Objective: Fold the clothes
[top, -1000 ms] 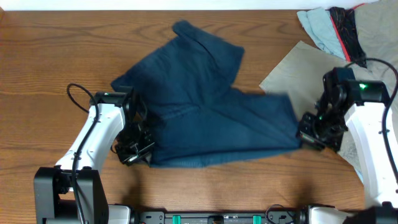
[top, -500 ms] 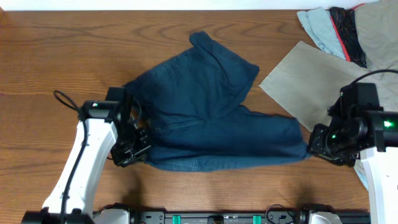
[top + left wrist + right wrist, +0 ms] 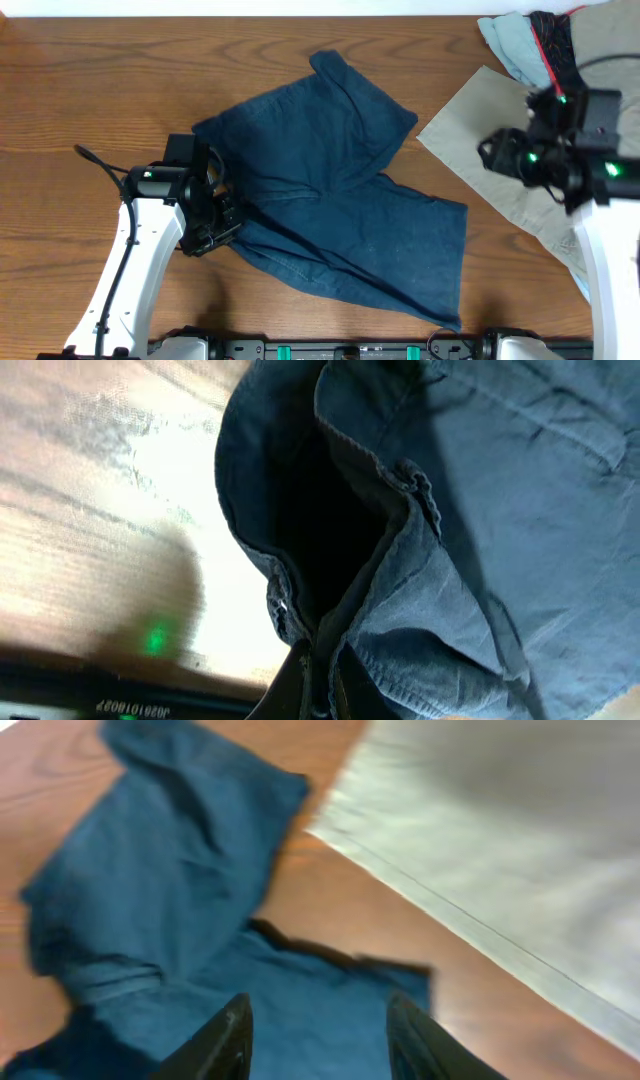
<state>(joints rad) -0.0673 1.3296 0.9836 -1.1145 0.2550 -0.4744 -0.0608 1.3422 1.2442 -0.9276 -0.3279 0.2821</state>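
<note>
The dark navy shorts lie spread on the wooden table, one leg toward the back, the other toward the front right. My left gripper is shut on the shorts' left edge; in the left wrist view the fabric runs down between the closed fingers. My right gripper is open and empty, raised above the table to the right of the shorts. In the right wrist view its fingers are spread above the shorts.
A large khaki-beige garment lies at the right, also in the right wrist view. A light blue cloth and a dark red-black item sit at the back right corner. Bare wood lies to the left.
My right gripper has let go of the shorts' right leg and risen up and back. That leg has dropped flat toward the front right. My left gripper still holds the left edge.
</note>
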